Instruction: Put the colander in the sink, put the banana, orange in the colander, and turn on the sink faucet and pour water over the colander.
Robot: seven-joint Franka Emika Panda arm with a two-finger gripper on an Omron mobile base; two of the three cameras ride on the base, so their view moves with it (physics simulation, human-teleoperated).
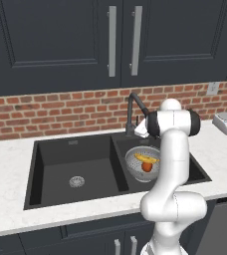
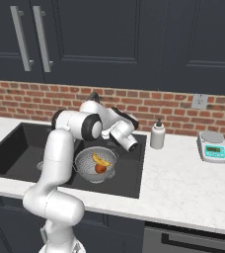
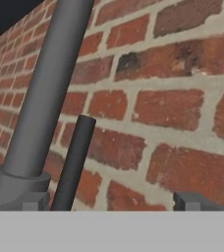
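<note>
My two-finger gripper (image 3: 113, 201), jaws spread and holding nothing, faces the slim dark metal faucet (image 3: 45, 93) to reach its handle; the perforated silvery colander (image 1: 141, 164) holding fruit sits in the matte black sink (image 1: 60, 149).

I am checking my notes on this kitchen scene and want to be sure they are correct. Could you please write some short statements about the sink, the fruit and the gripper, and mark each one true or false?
1. The colander sits in the right basin of the sink. True.
2. The banana and the orange lie on the counter beside the sink. False: both are inside the colander.
3. The gripper is shut on the faucet handle. False: its fingers stand wide apart near the faucet, holding nothing.
4. A white soap bottle stands on the counter to the right of the sink. True.
5. Water is streaming into the colander. False: no water is visible.
</note>
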